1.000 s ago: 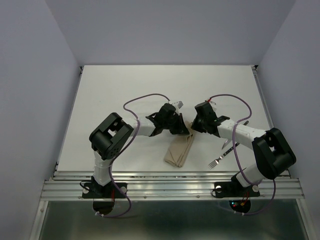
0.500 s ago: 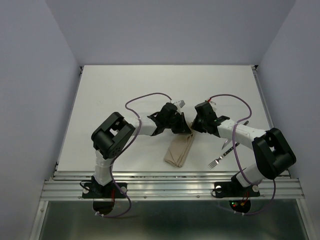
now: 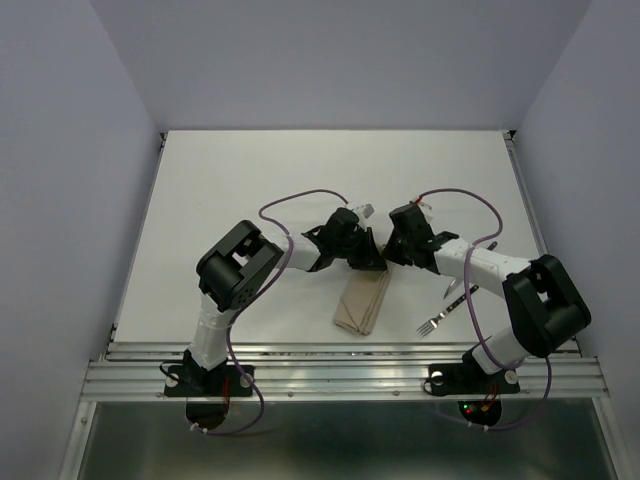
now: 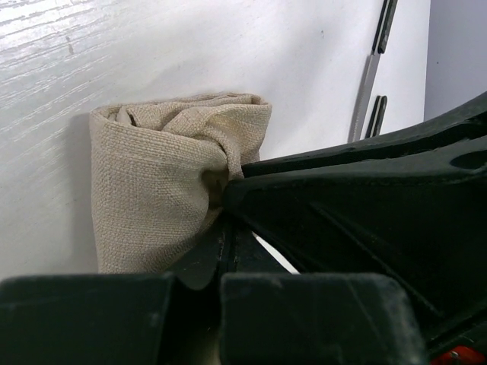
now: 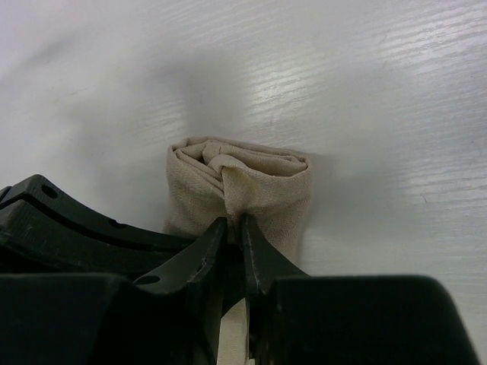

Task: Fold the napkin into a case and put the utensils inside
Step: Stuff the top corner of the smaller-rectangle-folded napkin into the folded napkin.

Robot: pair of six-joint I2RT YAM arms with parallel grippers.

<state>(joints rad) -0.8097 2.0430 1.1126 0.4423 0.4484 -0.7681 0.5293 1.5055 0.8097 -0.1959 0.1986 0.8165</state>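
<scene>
The napkin [image 3: 362,300] lay near the middle of the bench [image 3: 250,180], folded into a long narrow strip running from the arms toward the near edge. Its far end was a thick, rounded bundle of layers. It was a soft beige cloth with a coarse, visible weave, and it puckered into small creases where it was gripped.

The right pincer [image 5: 232,224] was closed to a sliver on a raised pleat at the top of that end. The left pincer [image 4: 228,186] seemed to be clamped on the same end from the other side, though its own fingers hid most of the contact. The two pincers sat just beside each other.

The step looked like tightening or opening the mouth of the pocket. To do it well, each pincer should grip only the top layer and lift gently, keeping the pull even on both sides so the strip does not twist or unfold.

The fork [image 3: 432,322], slim with bright tines, lay on the bench to the right of the napkin, apart from it and not yet inside.
</scene>
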